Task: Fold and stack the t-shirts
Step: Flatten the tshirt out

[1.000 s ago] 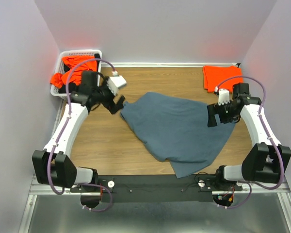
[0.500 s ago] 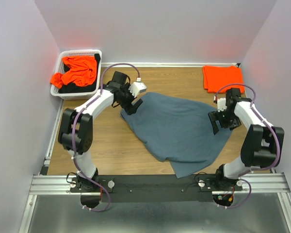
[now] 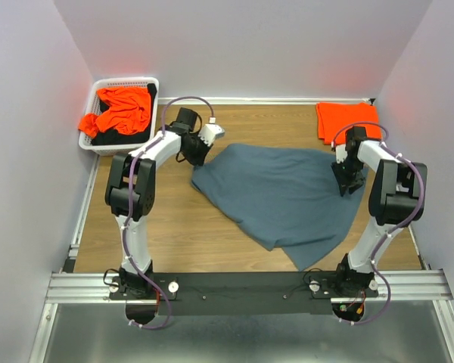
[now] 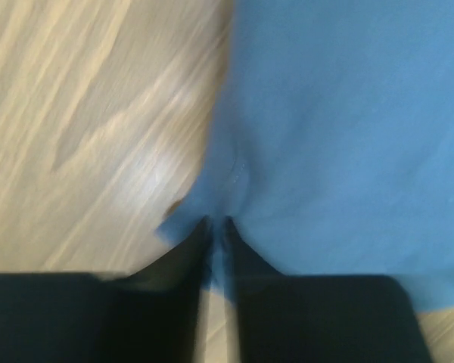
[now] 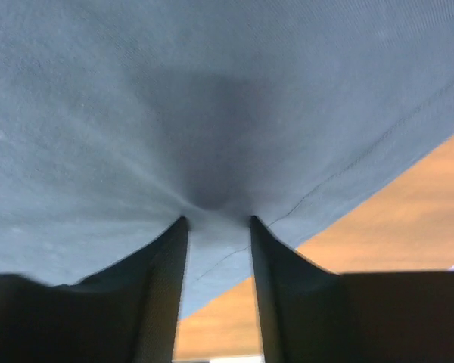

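Your left tool point(image 4: 214, 223) is clenched on the far left corner of the slate blue-grey t-shirt point(image 3: 280, 193), and your right tool point(image 5: 218, 219) is closing on its right edge. The shirt lies spread across the middle of the counter point(image 3: 166, 219). A folded orange t-shirt point(image 3: 346, 121) sits at the far right corner.

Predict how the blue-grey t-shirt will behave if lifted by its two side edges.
Probably floppy: the blue-grey t-shirt puckers near your tools in both wrist views, so its middle would likely sag. It lies thin and flat, so it is probably light. On the smooth wooden table it should slide easily when dragged.
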`<state>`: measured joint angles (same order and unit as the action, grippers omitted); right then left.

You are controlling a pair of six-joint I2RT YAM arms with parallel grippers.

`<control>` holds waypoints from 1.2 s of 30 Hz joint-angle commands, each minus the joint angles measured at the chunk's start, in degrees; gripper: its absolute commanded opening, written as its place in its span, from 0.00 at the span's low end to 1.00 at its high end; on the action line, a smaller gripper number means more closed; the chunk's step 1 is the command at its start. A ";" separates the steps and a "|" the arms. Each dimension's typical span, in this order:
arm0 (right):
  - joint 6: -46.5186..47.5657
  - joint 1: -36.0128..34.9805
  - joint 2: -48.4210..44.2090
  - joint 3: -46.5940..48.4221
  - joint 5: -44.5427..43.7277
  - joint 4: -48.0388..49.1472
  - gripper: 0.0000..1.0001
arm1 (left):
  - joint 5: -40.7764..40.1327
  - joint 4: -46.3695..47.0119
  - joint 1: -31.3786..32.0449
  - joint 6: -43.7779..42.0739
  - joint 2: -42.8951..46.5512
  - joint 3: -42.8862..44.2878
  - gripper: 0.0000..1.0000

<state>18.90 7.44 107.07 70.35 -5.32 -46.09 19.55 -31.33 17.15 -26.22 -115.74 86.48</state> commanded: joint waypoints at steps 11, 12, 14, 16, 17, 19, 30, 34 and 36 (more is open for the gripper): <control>6.75 -5.77 -5.70 8.08 14.08 0.40 0.01 | 8.75 -8.30 -3.01 -14.38 26.24 -14.66 0.00; 10.95 -5.77 -12.17 5.96 17.94 -2.05 0.01 | 9.71 -7.78 -2.91 -13.95 27.58 -15.98 0.00; 15.62 -5.77 -19.23 -1.04 21.63 -4.70 0.01 | 10.24 -4.90 -3.08 -11.95 28.99 -16.08 0.15; 23.01 -5.77 -30.30 -5.81 23.78 -8.66 0.01 | 9.98 -1.54 -3.17 -8.41 28.29 -14.94 0.56; 25.20 -5.86 -33.47 -8.44 22.30 -9.63 0.01 | 10.24 1.25 -3.17 -5.19 26.38 -13.98 0.64; 29.96 -5.86 -37.61 -15.57 16.35 -10.16 0.01 | 12.00 3.20 -2.65 -2.01 22.69 -9.26 0.86; 27.17 -5.68 -33.34 -19.11 13.41 -8.06 0.01 | 17.27 1.63 0.61 13.12 -12.91 26.17 0.95; 25.67 -5.68 -30.52 -16.65 13.58 -7.00 0.01 | 21.47 0.57 1.40 14.61 -17.93 29.97 0.95; 24.88 -5.68 -29.38 -14.99 13.50 -6.83 0.01 | 27.17 0.75 1.66 15.75 -19.25 29.89 0.93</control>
<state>45.84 1.52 76.18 51.79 8.69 -53.87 36.82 -29.17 18.13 -13.80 -133.86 114.43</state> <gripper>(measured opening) 0.005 0.946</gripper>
